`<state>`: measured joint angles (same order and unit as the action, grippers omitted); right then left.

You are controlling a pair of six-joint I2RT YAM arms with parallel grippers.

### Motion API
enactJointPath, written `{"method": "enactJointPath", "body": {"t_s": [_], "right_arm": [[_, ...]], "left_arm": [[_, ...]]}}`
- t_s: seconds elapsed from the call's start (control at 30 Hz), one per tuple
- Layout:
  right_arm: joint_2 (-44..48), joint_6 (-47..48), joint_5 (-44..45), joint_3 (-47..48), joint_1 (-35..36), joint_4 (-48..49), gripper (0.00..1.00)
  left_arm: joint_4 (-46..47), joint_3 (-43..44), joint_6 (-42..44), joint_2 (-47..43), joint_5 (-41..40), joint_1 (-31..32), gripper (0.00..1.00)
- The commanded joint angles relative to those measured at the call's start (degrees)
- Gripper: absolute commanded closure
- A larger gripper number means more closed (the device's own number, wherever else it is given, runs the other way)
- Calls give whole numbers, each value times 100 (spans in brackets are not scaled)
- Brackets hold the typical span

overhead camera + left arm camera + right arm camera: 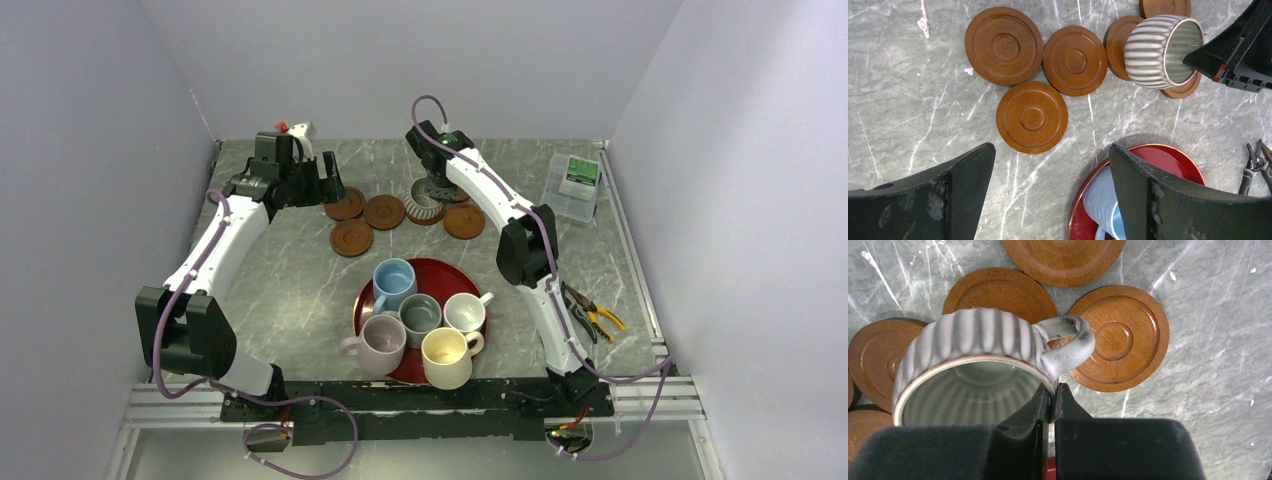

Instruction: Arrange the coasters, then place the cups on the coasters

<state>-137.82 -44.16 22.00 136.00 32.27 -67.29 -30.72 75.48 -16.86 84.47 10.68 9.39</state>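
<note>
Nearest us from above, the mounting rail lines the near edge of the tabletop. Just beyond its middle sits the red tray. It carries five cups, all upright and crowded together: the light blue cup, grey-green cup, white cup, lilac cup and cream-yellow cup. Toward the far edge we see the coasters in a loose cluster. Among them is the ribbed mug, under the right gripper. The left gripper hangs at the left of that cluster. We also see a clear box in the far right corner and pliers by the right edge.

From the left wrist we look down between widely parted fingers. They hold nothing, so the left gripper stands open at the left of the coasters, well away from the tray. We count six coasters here. Three lie fully in view, close together, and three are partly hidden by the ribbed mug, which the right gripper pinches at the rim.

From the right wrist we find the jaws closed tight on the mug's rim, just beside the handle. The ribbed mug overlaps several coasters. We cannot tell whether its base rests on one or hangs above them.
</note>
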Motion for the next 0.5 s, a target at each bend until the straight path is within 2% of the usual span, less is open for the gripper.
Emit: {"method": "enactJointPath", "body": {"t_s": [0.0, 0.47], "right_arm": [[76, -74, 145, 374, -61, 302, 100], [-58, 10, 121, 377, -150, 456, 100]], "left_arm": [[112, 54, -49, -70, 125, -33, 10], [84, 79, -38, -26, 145, -33, 10]]}}
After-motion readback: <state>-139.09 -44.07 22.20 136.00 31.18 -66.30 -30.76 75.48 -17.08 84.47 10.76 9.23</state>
